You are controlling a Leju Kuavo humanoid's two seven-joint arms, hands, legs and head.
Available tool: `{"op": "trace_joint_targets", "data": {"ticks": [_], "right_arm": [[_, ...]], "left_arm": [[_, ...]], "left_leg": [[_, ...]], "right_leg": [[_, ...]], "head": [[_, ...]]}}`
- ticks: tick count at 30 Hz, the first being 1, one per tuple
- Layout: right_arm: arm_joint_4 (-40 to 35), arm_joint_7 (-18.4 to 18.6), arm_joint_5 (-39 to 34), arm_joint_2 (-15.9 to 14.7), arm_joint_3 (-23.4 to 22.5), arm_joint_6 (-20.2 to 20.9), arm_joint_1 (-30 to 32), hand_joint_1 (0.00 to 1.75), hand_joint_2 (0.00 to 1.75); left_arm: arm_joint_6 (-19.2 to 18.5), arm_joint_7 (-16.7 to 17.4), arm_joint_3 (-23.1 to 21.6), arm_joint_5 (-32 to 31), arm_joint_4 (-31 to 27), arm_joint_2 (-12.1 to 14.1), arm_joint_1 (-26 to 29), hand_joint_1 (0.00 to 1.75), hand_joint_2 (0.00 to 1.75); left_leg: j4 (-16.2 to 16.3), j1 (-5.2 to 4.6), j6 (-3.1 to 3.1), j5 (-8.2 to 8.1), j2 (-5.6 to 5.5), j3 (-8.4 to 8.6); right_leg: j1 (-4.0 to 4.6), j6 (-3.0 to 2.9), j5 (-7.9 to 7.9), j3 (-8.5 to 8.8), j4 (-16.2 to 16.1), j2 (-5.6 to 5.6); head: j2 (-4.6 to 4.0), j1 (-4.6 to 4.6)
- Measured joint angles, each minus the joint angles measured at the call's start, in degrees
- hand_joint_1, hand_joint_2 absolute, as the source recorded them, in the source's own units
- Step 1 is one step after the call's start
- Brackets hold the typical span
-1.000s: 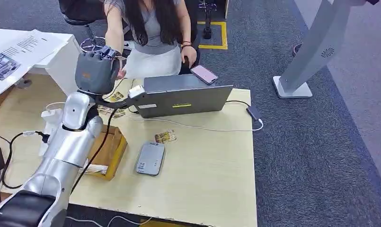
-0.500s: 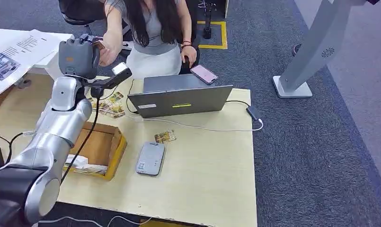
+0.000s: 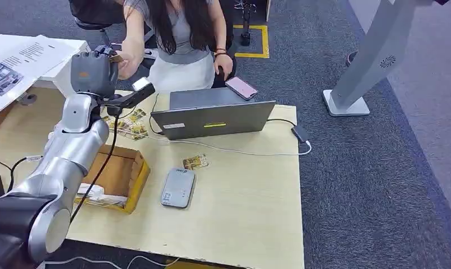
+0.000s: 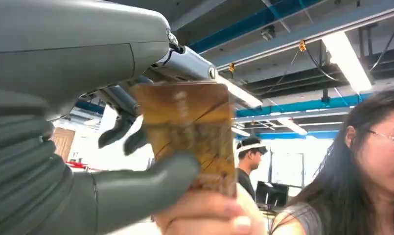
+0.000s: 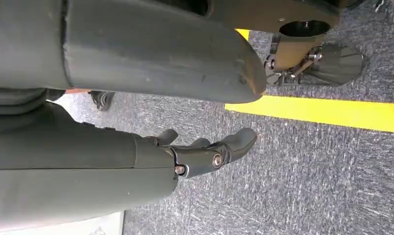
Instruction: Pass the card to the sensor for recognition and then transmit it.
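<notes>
Head view: your left robot hand (image 3: 94,73) is raised at the far left edge of the surface (image 3: 240,196), up by the seated person (image 3: 178,33). The person's hand (image 3: 128,63) reaches in and meets it at the card (image 3: 116,58), which pokes out as a small tan sliver between the two.

Left wrist view gives you the release: the card (image 4: 190,134) is brown-gold and worn, between the thick grey thumb (image 4: 141,183) on one face and the darker fingers (image 4: 119,132) behind. The left robot hand (image 4: 87,147) is letting go of the card. The person's fingers (image 4: 204,215) touch the card's edge beside the thumb, taking it.

Right wrist view: your right robot hand (image 5: 195,152) hangs over grey carpet (image 5: 307,186) with a yellow floor line (image 5: 332,112). Its fingers are spread and hold nothing.

On the surface you have a grey card reader (image 3: 178,188) near the middle, one loose card (image 3: 195,162) just beyond it, and more cards (image 3: 128,126) spread near the left forearm. A cardboard box (image 3: 122,174) sits left of the reader. An open laptop (image 3: 212,115) stands at the far edge with a pink phone (image 3: 241,87) beside it.
</notes>
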Motion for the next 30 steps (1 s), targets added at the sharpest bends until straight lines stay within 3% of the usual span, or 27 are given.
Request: {"op": "trace_joint_targets", "data": {"ticks": [6,9,12,18,24,30], "right_arm": [[0.0,0.04,-0.39,0.0,0.02,0.02,-0.01,0.0,0.0],[0.0,0.11,-0.92,0.0,0.04,0.13,-0.01,0.0,0.0],[0.0,-0.2,-1.62,0.0,0.11,0.11,0.05,0.0,0.0],[0.04,-0.52,-2.16,0.0,0.15,-0.04,0.08,0.0,0.0],[0.13,-1.44,-4.13,-0.02,0.15,-0.5,0.38,0.0,0.0],[0.42,-3.12,-6.53,-0.46,0.09,-1.09,1.77,0.0,0.0]], "left_arm": [[0.61,-0.17,0.15,-0.52,0.79,-0.02,0.51,0.0,1.75],[2.23,-2.05,0.15,-1.55,0.55,-0.13,1.59,0.0,1.75],[2.38,-4.19,0.15,-1.6,-2.53,-0.96,4.65,0.0,1.75],[2.01,-5.05,0.15,-1.16,-7.39,-2.05,8.62,0.0,1.75],[-0.19,-5.42,-1.42,0.17,-22.14,-2.54,17.74,0.0,1.75],[-5.26,-4.87,-4.89,2.82,-36.96,-1.81,26.1,0.0,1.75]], "left_leg": [[0.0,0.0,0.0,0.0,0.0,0.0],[0.0,-0.01,0.0,0.0,0.0,0.01],[0.01,-0.01,0.0,0.0,0.01,0.01],[0.0,-0.01,0.0,-0.01,0.08,-0.01],[0.0,-0.01,0.0,-0.04,0.05,-0.02],[0.0,-0.01,0.02,-0.06,0.04,-0.07]], "right_leg": [[-0.01,0.0,0.0,0.0,0.0,-0.01],[-0.01,0.0,0.0,0.0,0.0,0.0],[-0.01,0.0,0.0,-0.01,-0.02,0.0],[-0.01,0.01,0.0,-0.03,-0.02,0.08],[-0.01,0.01,-0.01,-0.06,-0.03,0.06],[-0.01,0.04,-0.05,-0.08,-0.05,0.02]], "head": [[0.0,0.0],[0.0,0.02],[0.0,0.0],[0.0,0.0],[0.0,0.0],[0.0,0.02]]}}
